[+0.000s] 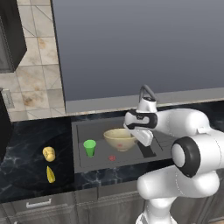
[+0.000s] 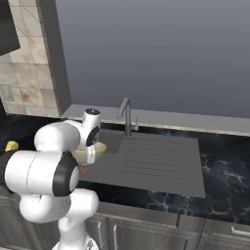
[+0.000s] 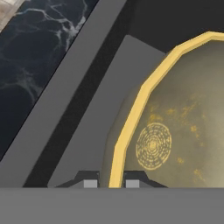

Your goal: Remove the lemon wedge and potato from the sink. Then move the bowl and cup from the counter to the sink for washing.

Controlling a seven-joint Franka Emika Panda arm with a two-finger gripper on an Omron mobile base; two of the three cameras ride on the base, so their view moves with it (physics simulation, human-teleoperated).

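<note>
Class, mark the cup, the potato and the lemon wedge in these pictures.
cup [image 1: 89, 147]: left base view, on its green side wall.
potato [image 1: 49, 153]: left base view, on its rounded top.
lemon wedge [image 1: 50, 175]: left base view, on its middle.

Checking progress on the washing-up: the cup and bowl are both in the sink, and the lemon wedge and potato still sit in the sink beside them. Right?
Not quite. The cup and bowl are in the sink, but the lemon wedge and potato lie on the dark counter to its left, outside the basin, as the left base view shows.
</note>
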